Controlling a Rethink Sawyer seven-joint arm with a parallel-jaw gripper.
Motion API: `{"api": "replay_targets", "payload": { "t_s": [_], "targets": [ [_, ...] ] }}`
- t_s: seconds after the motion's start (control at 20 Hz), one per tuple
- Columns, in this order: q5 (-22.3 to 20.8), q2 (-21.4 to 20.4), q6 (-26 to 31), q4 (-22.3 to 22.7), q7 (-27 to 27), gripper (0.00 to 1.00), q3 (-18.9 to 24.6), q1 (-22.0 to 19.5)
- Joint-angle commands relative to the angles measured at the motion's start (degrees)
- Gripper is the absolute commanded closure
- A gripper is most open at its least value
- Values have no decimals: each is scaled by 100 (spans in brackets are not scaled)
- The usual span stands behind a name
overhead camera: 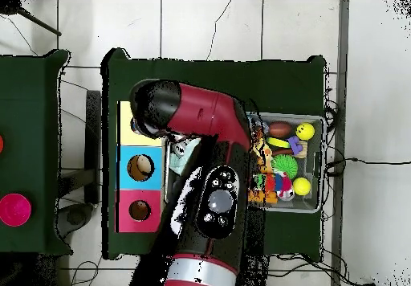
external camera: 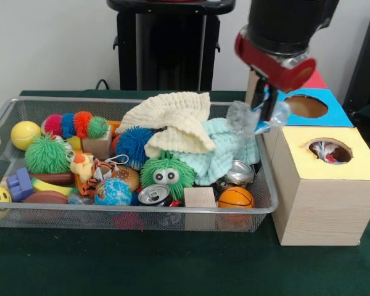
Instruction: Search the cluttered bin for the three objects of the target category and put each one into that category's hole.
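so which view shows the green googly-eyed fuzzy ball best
The front view: the green googly-eyed fuzzy ball sits unobstructed near the wire bin's front. In the overhead view the robot arm covers that part of the bin, so it cannot be made out.

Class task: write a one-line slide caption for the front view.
Gripper carries crumpled clear plastic from the toy-filled wire bin toward the holed sorting box.

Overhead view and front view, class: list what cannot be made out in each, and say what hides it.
- Overhead view: the arm covers part of the wire bin and the yellow hole.
- Front view: the gripper is partly masked by the crumpled clear plastic at it, so its state is unclear.
- Front view: the cream cloth hides whatever lies under it.
- Front view: the yellow hole shows only a scrap of its contents.
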Motion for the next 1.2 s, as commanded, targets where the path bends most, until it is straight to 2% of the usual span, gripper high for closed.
{"api": "replay_targets", "payload": {
  "t_s": [0.05,0.3,0.6,0.85,1.2],
  "targets": [
    [570,-412,-134,1268,1980,100,94,505],
    [851,-502,-355,1699,2017,100,37,703],
    [769,-388,-587,1825,1673,100,-85,715],
    [794,-386,-1087,2296,1370,100,31,650],
    [815,-229,-1905,2779,1290,100,178,635]
  ]
}}
